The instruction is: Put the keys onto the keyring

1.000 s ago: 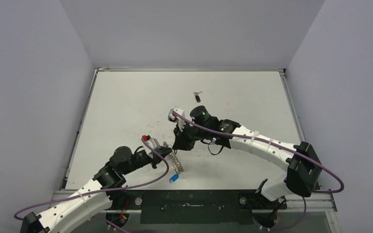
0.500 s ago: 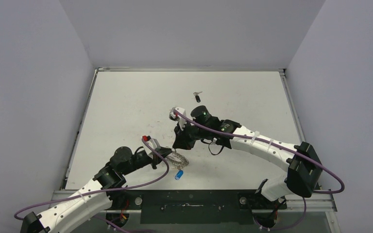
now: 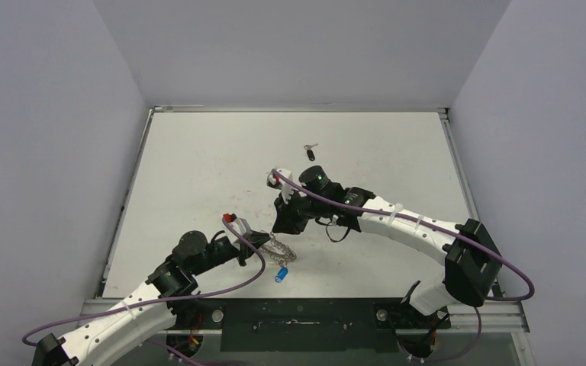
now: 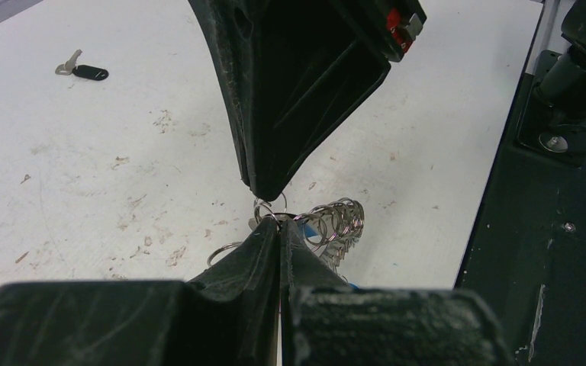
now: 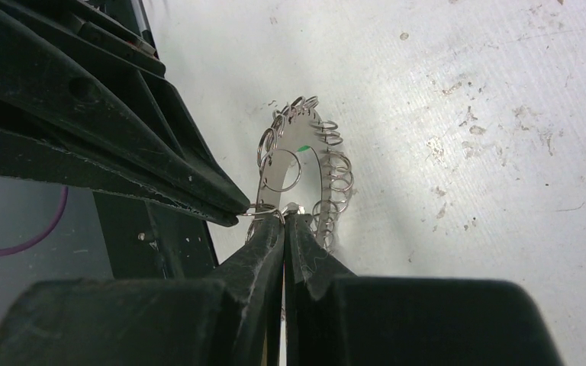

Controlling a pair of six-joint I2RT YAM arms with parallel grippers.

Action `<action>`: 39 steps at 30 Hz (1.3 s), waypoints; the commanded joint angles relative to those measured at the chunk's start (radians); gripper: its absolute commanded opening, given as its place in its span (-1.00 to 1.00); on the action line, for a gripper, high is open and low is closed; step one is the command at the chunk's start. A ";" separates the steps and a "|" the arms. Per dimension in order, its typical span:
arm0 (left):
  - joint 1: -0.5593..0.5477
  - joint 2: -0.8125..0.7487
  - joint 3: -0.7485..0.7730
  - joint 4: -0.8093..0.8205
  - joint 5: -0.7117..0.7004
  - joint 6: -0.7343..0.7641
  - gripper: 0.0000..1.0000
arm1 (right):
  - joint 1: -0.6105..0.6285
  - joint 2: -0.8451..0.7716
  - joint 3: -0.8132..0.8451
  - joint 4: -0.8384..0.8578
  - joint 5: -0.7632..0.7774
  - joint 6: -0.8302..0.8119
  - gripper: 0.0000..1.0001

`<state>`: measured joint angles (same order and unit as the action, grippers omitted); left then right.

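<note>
The keyring (image 3: 281,250), a large silvery ring with a looped rim, hangs just above the table near the front. My left gripper (image 3: 265,242) is shut on its rim; in the left wrist view the fingers (image 4: 263,248) pinch it beside the loops of the keyring (image 4: 339,223). My right gripper (image 3: 278,227) is shut, tip to tip with the left. A small silver tip, apparently a key (image 5: 291,207), pokes out between its fingertips; its head is hidden. The tip sits at a small loop on the keyring (image 5: 299,164). Another black-headed key (image 3: 310,151) lies far back on the table.
A blue-headed key (image 3: 281,274) hangs from the ring near the table's front edge. The black base rail (image 4: 549,252) runs just right of the ring in the left wrist view. Grey walls enclose the white table (image 3: 198,168) on three sides.
The keyring has swung from hanging edge-on to a tilted, flatter pose, and the blue-headed key shifted slightly right. Both grippers stayed shut and nearly in place.
</note>
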<state>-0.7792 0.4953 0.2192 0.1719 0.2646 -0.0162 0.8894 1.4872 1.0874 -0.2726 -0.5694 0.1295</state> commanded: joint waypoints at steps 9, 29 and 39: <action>0.001 -0.011 0.009 0.063 0.004 -0.006 -1.00 | -0.027 -0.040 -0.028 0.073 0.033 0.019 -0.50; 0.001 -0.011 0.012 0.060 0.024 0.012 -1.00 | -0.084 -0.229 -0.233 0.278 -0.184 -0.325 0.30; 0.001 -0.011 0.011 0.056 0.041 0.038 -1.00 | -0.084 -0.153 -0.269 0.467 -0.322 -0.492 0.10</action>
<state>-0.7792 0.4927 0.2192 0.1707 0.2825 0.0063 0.8104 1.3212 0.8246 0.0513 -0.7845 -0.2390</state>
